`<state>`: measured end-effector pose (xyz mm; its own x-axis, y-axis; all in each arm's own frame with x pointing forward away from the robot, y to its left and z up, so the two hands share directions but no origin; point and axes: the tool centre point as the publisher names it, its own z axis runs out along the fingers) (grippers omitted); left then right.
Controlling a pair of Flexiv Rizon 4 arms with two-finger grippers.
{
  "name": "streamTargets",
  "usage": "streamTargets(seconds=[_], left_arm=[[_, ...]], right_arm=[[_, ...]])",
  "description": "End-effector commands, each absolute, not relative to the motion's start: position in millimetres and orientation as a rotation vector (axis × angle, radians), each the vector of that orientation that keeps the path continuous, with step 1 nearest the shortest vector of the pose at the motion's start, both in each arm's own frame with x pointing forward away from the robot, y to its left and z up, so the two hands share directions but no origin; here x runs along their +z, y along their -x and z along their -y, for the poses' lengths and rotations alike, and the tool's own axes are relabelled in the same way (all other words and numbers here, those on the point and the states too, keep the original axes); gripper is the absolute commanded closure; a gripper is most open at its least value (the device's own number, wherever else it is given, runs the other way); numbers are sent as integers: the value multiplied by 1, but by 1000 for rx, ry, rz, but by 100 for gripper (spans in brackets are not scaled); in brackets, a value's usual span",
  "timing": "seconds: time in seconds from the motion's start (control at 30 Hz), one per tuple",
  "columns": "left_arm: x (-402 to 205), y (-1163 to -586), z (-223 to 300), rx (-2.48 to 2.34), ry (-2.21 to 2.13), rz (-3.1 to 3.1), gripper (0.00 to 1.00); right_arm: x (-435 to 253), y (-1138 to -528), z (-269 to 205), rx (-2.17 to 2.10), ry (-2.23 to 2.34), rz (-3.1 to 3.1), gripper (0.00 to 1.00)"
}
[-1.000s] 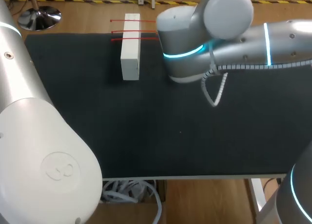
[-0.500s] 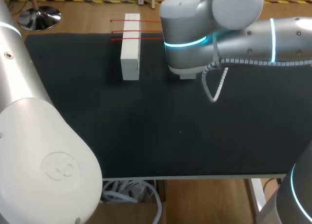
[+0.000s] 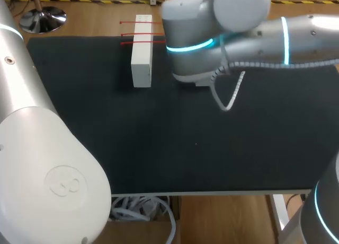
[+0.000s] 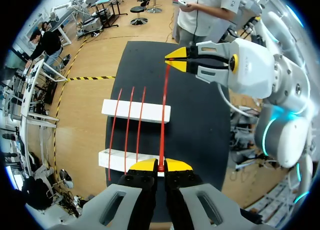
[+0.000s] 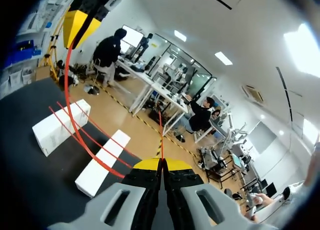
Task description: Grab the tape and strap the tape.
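Left wrist view: three red tapes [image 4: 127, 122] already span our two white blocks [image 4: 136, 110].
Fourth tape [image 4: 164, 110]: left gripper [image 4: 161, 166] and right gripper [image 4: 175, 60] each pinch an end; laying it down remains, we judge.

Bright, even light from ceiling panels [image 5: 223, 58] leaves the black table [image 3: 159, 148] matte, with faint shadows.

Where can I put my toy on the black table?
The front half of the black mat is bare, from the left arm across to the right edge. The back is crowded: white block, red tape and right arm.
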<state>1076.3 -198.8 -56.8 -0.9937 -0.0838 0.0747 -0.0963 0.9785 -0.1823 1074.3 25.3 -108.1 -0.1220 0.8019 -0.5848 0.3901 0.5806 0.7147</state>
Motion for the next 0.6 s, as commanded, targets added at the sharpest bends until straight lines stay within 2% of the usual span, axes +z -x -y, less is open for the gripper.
streamTargets(seconds=[0.03, 0.6], left_arm=[[-56, -1076, 199, 282, -139, 3057, 100], [-56, -1076, 199, 282, -139, 3057, 100]], right_arm=[[-95, -1087, -42, 279, -1064, -1800, 100], [-101, -1086, -35, 388, -749, -2045, 100]])
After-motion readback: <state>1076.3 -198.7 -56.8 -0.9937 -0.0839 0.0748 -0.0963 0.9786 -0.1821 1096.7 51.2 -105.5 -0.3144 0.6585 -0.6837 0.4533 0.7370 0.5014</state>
